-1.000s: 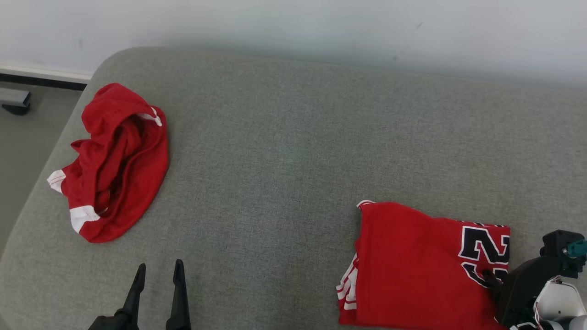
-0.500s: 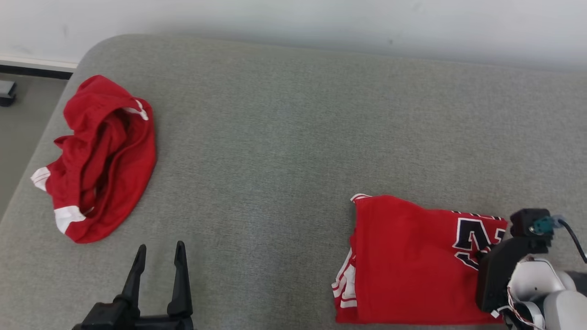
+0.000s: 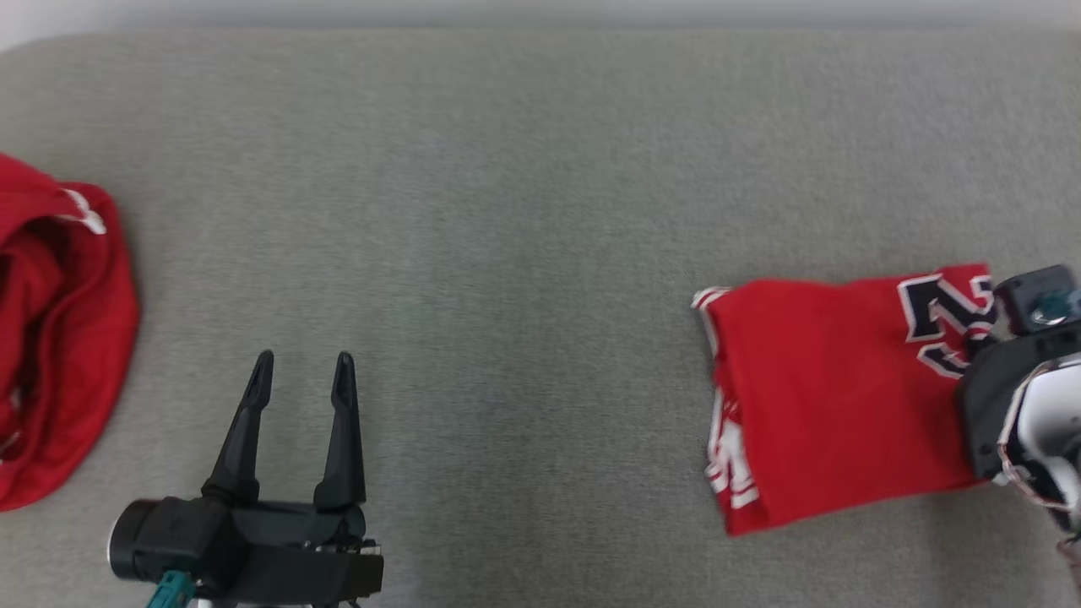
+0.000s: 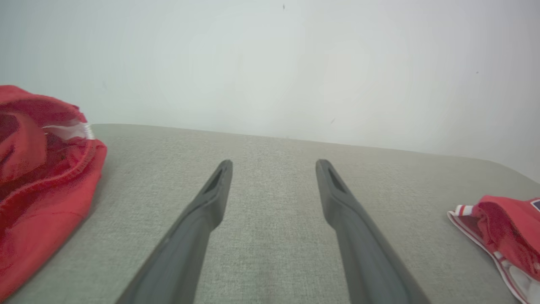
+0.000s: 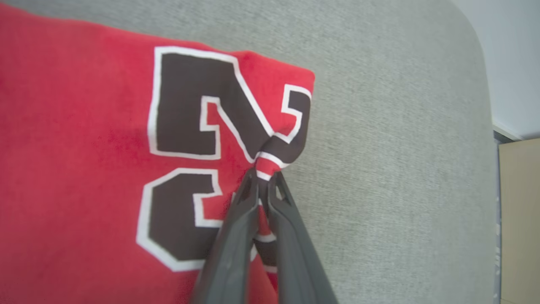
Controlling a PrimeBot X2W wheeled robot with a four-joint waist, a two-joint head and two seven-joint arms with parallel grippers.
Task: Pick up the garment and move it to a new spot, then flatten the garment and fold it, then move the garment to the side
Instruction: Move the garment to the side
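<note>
Grey fabric cushion (image 3: 540,169) carries the folded red jersey with black numerals (image 3: 828,397) at 4 o'clock. Right end effector (image 5: 263,181) pinches a small tuck at its numbered edge, possibly only the top layer; dragging could unfold it. Left end effector (image 3: 300,371), 7 o'clock, stands spread.

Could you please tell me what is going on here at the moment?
The robot is working on a folded red jersey that lies on a grey cushion. Its right gripper is shut on a pinch of cloth at the jersey's edge, by the black number, apparently to move the jersey aside. The left gripper is open above bare cushion and holds nothing. A crumpled red garment lies at the robot's far left, untouched.
</note>
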